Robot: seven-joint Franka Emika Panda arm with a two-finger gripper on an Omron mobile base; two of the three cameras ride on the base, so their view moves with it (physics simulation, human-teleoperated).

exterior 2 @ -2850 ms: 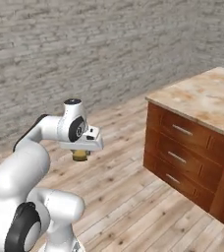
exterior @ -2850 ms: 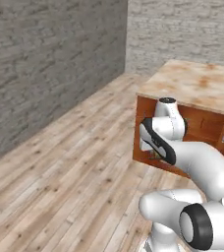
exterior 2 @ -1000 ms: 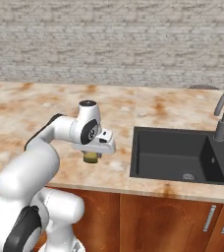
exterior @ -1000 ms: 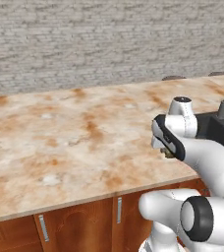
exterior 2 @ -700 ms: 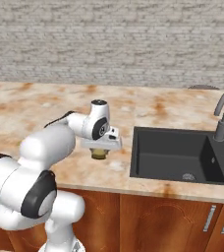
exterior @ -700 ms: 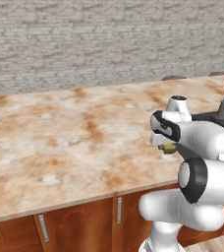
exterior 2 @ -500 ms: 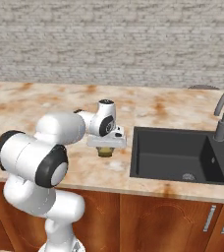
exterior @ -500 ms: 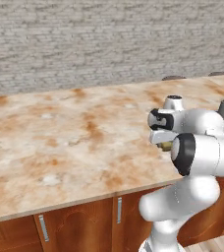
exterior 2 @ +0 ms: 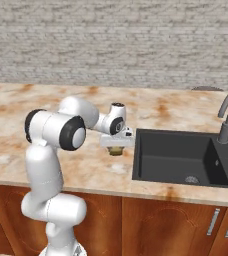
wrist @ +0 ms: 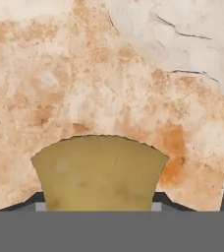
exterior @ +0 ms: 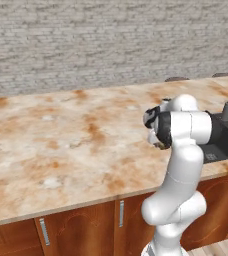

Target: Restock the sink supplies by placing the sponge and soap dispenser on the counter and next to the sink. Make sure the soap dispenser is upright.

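My arm has swung forward over the counter [exterior 2: 86, 170], bringing my gripper [exterior 2: 116, 149] beside the sink [exterior 2: 186, 162]. It is clamped on the sponge [wrist: 99, 172], hanging just below my hand, ready to lower.

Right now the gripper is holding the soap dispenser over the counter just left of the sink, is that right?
Not quite: it holds the sponge, not the soap dispenser. The hand view shows the tan block between the gripper fingers, above the counter beside the sink.

No readable text, labels or numbers anywhere.
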